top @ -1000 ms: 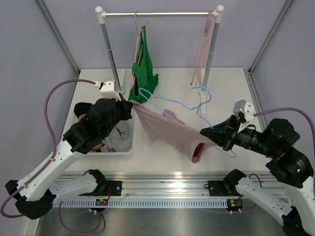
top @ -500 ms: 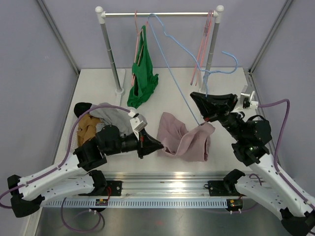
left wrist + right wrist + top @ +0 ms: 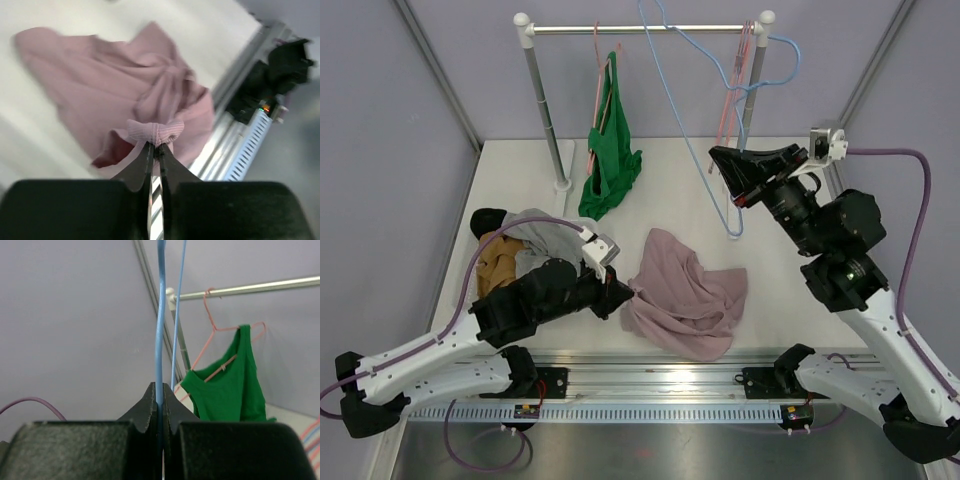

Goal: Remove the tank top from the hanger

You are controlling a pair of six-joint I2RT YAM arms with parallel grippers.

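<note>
The pink tank top (image 3: 685, 295) lies crumpled on the table near the front edge, off the hanger. My left gripper (image 3: 625, 290) is shut on a bunched ribbed edge of it, as the left wrist view (image 3: 155, 134) shows; its jaws (image 3: 155, 147) pinch the cloth. My right gripper (image 3: 720, 165) is raised at the right and shut on the bare blue wire hanger (image 3: 731, 232), which reaches up to the rail. In the right wrist view the blue hanger (image 3: 160, 315) runs straight up out of the closed right gripper (image 3: 161, 390).
A clothes rack rail (image 3: 570, 30) spans the back. A green tank top (image 3: 612, 150) hangs on a pink hanger at the left. More pink hangers (image 3: 732, 100) hang by the right post. A bin of clothes (image 3: 505, 255) sits at the left.
My right arm lifted the blue hanger up out of the tank top towards the rail. The tank top dropped onto the table. My left gripper moved to the front with it.
</note>
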